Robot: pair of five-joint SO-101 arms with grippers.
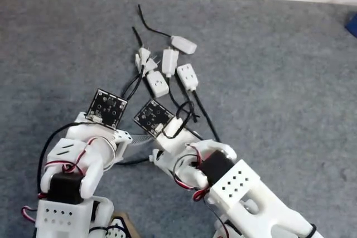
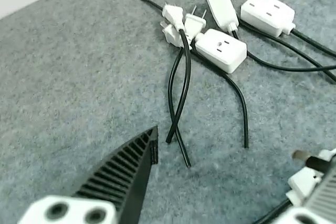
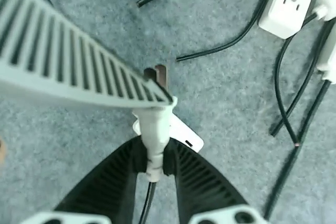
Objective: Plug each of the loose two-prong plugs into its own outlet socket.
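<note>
Within the right gripper (image 3: 159,116) a white plug (image 3: 154,132) is clamped by its body, its two prongs (image 3: 156,74) pointing forward and its cord (image 3: 148,203) trailing back beneath. Ahead of this gripper and off to one side, well apart, a socket (image 3: 286,6) lies face up on the worktop (image 3: 220,103), with loose black cords (image 3: 294,93) strewn across the stretch between. A second socket (image 2: 268,13) and several loose plugs (image 2: 181,19) are bunched near the first.

The left gripper (image 2: 139,161) is stationed close beside the right one; it is open.

Several failures can be foreseen. Neither socket appears to be fastened down, so it would likely be pushed away or tipped if the prongs were pressed in unbraced. The prongs could be snagged on a cord during the approach. A slight tilt of the plug in the grip would leave the prongs misaligned with the slots and jammed against the socket face.
</note>
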